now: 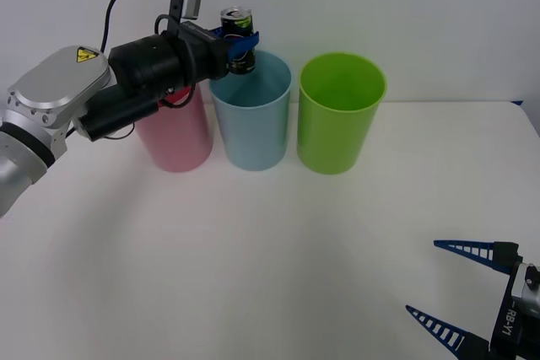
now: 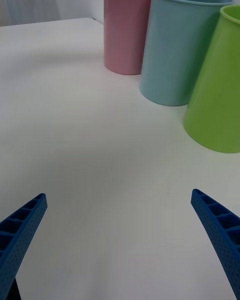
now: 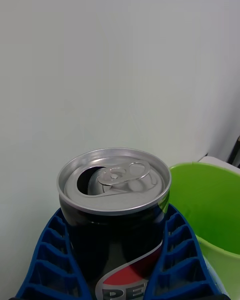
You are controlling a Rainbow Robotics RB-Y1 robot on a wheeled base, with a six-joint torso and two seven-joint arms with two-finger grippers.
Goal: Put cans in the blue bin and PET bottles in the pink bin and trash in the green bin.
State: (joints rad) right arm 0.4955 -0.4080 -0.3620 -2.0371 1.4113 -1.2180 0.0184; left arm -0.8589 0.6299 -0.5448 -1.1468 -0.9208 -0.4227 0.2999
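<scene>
A: Where does the sorting stand?

B: Midway through its one visible item. The left claw (image 1: 240,45) is clamped on the small dark drink can with the silver top (image 1: 237,23), upright, the opened tab facing up in the left wrist view, and it is held above the rim of the tall light-blue plastic bin (image 1: 251,115), toward that rim's ten o'clock edge.

A: So not dropped yet?

B: No. The can is gripped between the blue ribbed fingers (image 3: 47,250), so the release is what remains. I'd judge the can may want to be a little more over the mouth before letting go.

A: And the other bins?

B: The tall pink plastic bin (image 1: 177,137) stands at nine o'clock of the blue one, partly behind the left arm; the tall lime-green plastic bin (image 1: 337,115) at three o'clock. I can't see what lies inside any of them.

A: Any bottles or trash waiting?

B: I can pick out none on the white tabletop (image 1: 253,250).

A: The other arm?

B: The right claw (image 1: 451,284) hangs spread wide, holding nothing, at five o'clock of the tabletop, well apart from the bins.
</scene>
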